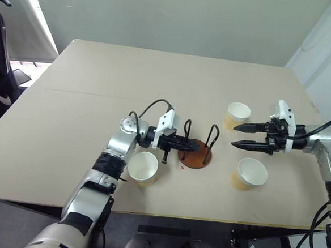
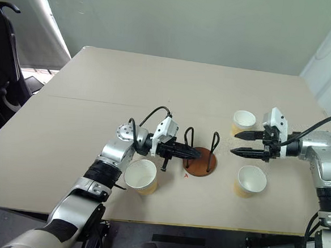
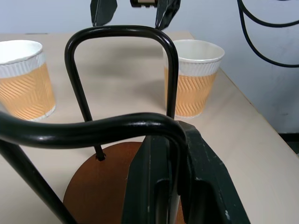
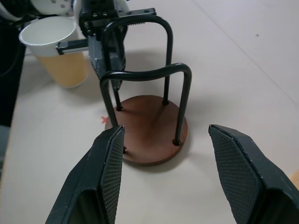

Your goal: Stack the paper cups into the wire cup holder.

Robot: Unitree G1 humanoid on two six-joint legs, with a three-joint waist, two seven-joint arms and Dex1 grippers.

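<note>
Nearest to me on the beige surface (image 1: pixel 70 111) stands one paper cup (image 1: pixel 143 167), upright and empty, close to the front edge and just beside my left forearm. A second cup (image 1: pixel 251 173) sits upright toward the front on my right side, well apart from the first.

Between them, a little further in, is the wire cup holder (image 1: pixel 196 154): a reddish-brown disc with two black wire loops standing upright on it, and no cup inside. A small red mark (image 1: pixel 182 168) on the surface lies just beside the disc's front edge.

My left claw (image 1: pixel 190 143) points across toward my right and has its fingers clamped narrow around the top of the nearer wire loop; in the left wrist view I see the black fingers (image 3: pixel 205 186) pinched on the wire where it bends over the disc.

My right claw (image 1: pixel 237 136) hangs above the surface on the far side of the holder from the left one, pointing back toward it, with its fingers (image 4: pixel 110 172) spread fairly wide and nothing between them.

Furthest from me, the third cup (image 1: pixel 237 115) stands upright just behind the right claw's fingertips.
</note>
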